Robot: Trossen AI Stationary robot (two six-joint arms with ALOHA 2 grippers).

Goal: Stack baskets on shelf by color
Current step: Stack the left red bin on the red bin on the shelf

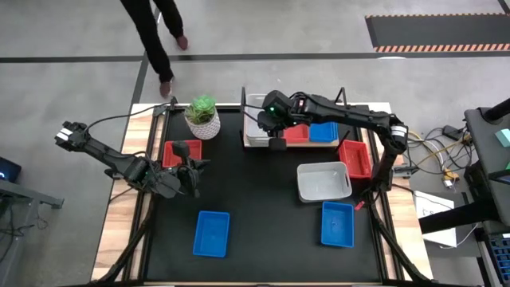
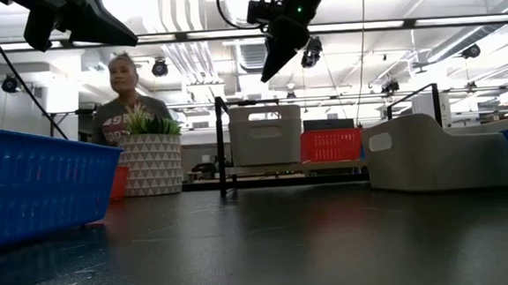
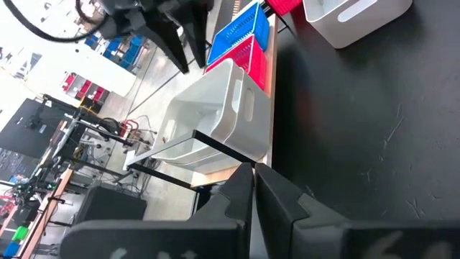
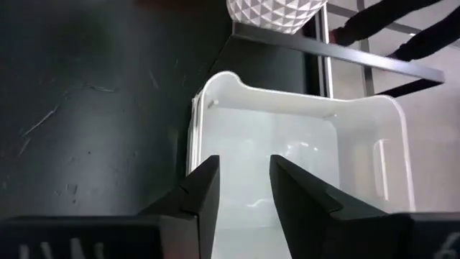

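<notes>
The shelf (image 1: 351, 142) stands at the table's far middle. On it are a white basket (image 1: 256, 119), which seems nested in a second one, a red basket (image 1: 296, 134) and a blue basket (image 1: 323, 131). My right gripper (image 1: 276, 145) hangs open above the white basket's near end (image 4: 287, 151), clear of it in the low view (image 2: 269, 71). My left gripper (image 1: 196, 169) is shut and empty, held high beside a red basket (image 1: 177, 153) at the table's left. On the tabletop rest two blue baskets (image 1: 212, 233) (image 1: 337, 223), a white basket (image 1: 323, 182) and two red baskets (image 1: 355, 158).
A white patterned plant pot (image 1: 202, 118) stands at the far left, just left of the shelf. A person (image 1: 159, 32) walks beyond the table's far edge. Bare black tabletop (image 1: 263, 207) lies between the loose baskets.
</notes>
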